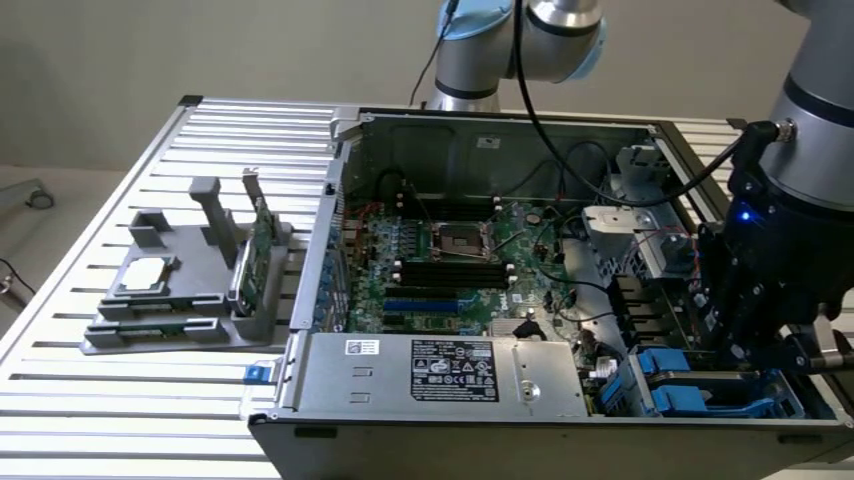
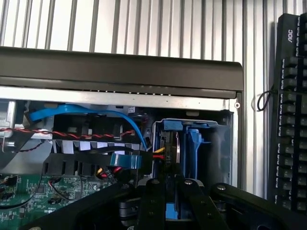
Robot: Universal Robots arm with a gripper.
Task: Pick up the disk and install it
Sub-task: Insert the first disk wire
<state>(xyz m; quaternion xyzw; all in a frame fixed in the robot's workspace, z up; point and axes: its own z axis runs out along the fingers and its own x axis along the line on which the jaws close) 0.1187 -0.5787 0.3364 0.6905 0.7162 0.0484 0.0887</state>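
End effector (image 2: 172, 184) clenched on the disk (image 2: 178, 146) in the drive bay of the open computer case (image 1: 344, 200).
The disk stands on its edge in its blue carrier, in the near corner of the case at the exterior view's right, and the 2 fingers (image 2: 152, 196) press on the carrier from both sides. Just beside it run a blue flat cable (image 2: 91, 111) and red and black twisted wires (image 2: 67, 135), close to the bay opening. The power supply (image 1: 441, 370) lies along the near wall and the motherboard (image 1: 441, 265) behind it. On the surface (image 1: 227, 130), at the exterior view's left, a grey holder (image 1: 167, 335) carries 1 silver chip (image 1: 144, 275), 1 upright green card (image 1: 256, 255) and 2 green sticks. In the wrist view, a black keyboard (image 2: 290, 124) lies beside the case.
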